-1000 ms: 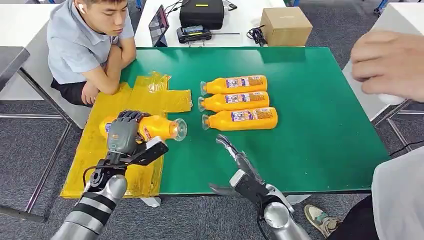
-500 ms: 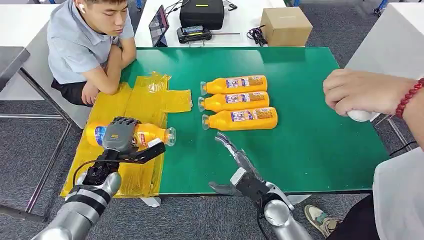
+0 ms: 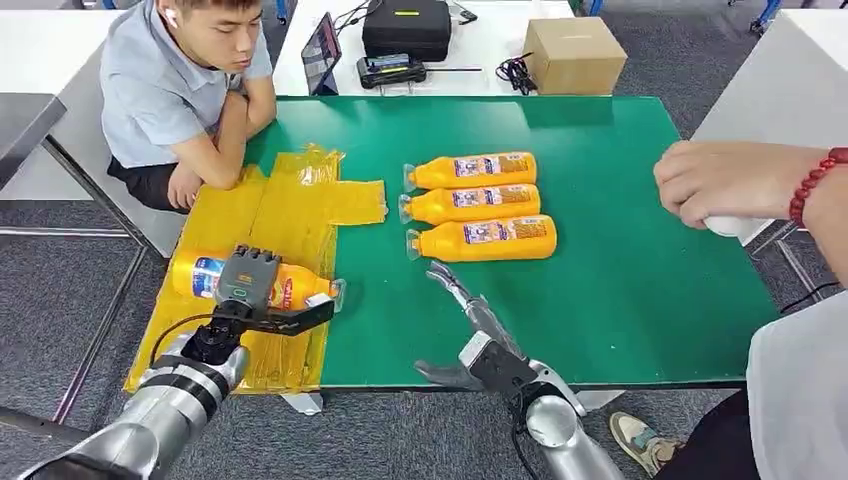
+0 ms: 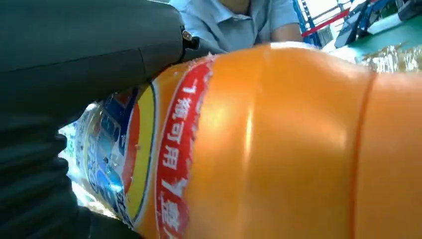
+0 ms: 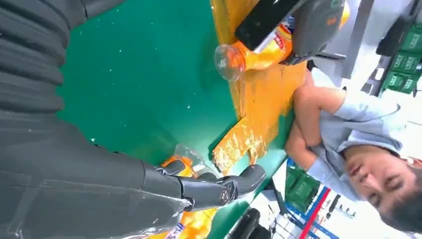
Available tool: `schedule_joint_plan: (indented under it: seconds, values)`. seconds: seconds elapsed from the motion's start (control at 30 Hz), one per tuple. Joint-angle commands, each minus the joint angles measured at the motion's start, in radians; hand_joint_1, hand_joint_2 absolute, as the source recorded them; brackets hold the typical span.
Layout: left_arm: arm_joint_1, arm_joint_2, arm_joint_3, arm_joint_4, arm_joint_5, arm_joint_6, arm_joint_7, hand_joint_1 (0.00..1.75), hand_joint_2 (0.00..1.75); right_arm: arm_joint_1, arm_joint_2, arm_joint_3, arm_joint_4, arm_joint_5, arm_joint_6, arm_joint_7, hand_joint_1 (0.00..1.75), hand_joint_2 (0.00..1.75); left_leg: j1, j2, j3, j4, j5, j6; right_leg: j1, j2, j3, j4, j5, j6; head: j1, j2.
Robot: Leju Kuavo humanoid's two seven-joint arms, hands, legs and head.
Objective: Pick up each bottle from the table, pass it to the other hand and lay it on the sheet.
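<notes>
While the right robot hand (image 3: 462, 325) hangs spread, the left robot hand (image 3: 245, 283) clasps the bottle (image 3: 205, 275) over the sheet (image 3: 290, 205).

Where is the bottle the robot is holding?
In the head view it's at the left: the bottle lies on the yellow sheet under the left hand.

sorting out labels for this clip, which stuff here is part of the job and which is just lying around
Job:
- orange plastic bottle gripped by left hand
- three orange bottles on green table
- yellow plastic sheet
- right hand

Lying about:
- brown cardboard box
- black case
- tablet
</notes>
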Motion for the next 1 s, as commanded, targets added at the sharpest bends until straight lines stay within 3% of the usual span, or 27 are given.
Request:
schedule_joint_plan:
  seconds: [0.03, 0.07, 0.1, 0.13, 0.2, 0.7, 1.0]
  values:
    - [-0.033, -0.043, -0.004, 0.174, 0.043, -0.073, -0.047, 1.75, 1.75, -0.043, 0.004, 0.0, 0.061, -0.002, 0.001, -0.002, 0.0, 1.75, 0.001, 0.003, 0.004, -0.001, 0.0, -0.002, 0.002, 0.003, 0.003, -0.001, 0.001, -0.003, 0.0, 0.0]
    - [-0.037, -0.048, -0.004, 0.177, 0.043, -0.085, -0.047, 1.59, 1.75, -0.042, 0.005, 0.0, 0.059, -0.002, 0.001, -0.002, 0.0, 1.75, 0.001, 0.002, 0.004, -0.001, 0.001, -0.002, 0.002, 0.002, 0.004, -0.001, 0.001, -0.003, 0.0, 0.0]
    - [-0.04, -0.053, -0.001, 0.178, 0.048, -0.097, -0.053, 0.7, 1.75, -0.041, 0.006, 0.0, 0.058, -0.002, 0.001, -0.002, 0.0, 1.75, 0.002, 0.003, 0.005, -0.001, 0.001, -0.003, 0.002, 0.002, 0.005, -0.002, 0.001, -0.003, 0.0, 0.0]
    - [-0.042, -0.054, 0.002, 0.178, 0.052, -0.104, -0.056, 0.24, 1.75, -0.042, 0.007, 0.0, 0.058, -0.002, 0.001, -0.002, 0.0, 1.75, 0.0, 0.002, 0.005, -0.001, 0.002, -0.002, 0.0, 0.001, 0.005, -0.001, 0.001, -0.002, 0.0, 0.0]
    - [-0.054, -0.06, 0.003, 0.189, 0.053, -0.147, -0.049, 0.0, 1.75, -0.044, 0.01, -0.003, 0.059, -0.002, 0.0, -0.002, 0.0, 1.75, 0.001, 0.002, 0.007, -0.001, 0.002, -0.002, 0.001, 0.002, 0.007, -0.001, 0.001, -0.002, 0.0, 0.0]
    - [-0.064, -0.081, 0.05, 0.194, 0.108, -0.195, -0.065, 0.0, 1.75, -0.048, 0.012, -0.008, 0.058, 0.009, 0.002, 0.002, 0.0, 1.75, 0.001, 0.002, 0.008, -0.001, 0.002, -0.002, 0.001, 0.002, 0.009, -0.001, 0.001, -0.002, 0.0, 0.0]
    - [-0.079, -0.094, 0.134, 0.213, 0.223, -0.321, -0.112, 0.0, 1.75, -0.061, 0.023, -0.007, 0.066, 0.018, 0.006, 0.004, 0.0, 1.75, 0.0, 0.002, 0.009, -0.001, 0.002, -0.002, 0.0, 0.002, 0.009, -0.001, 0.001, -0.002, 0.0, 0.0]
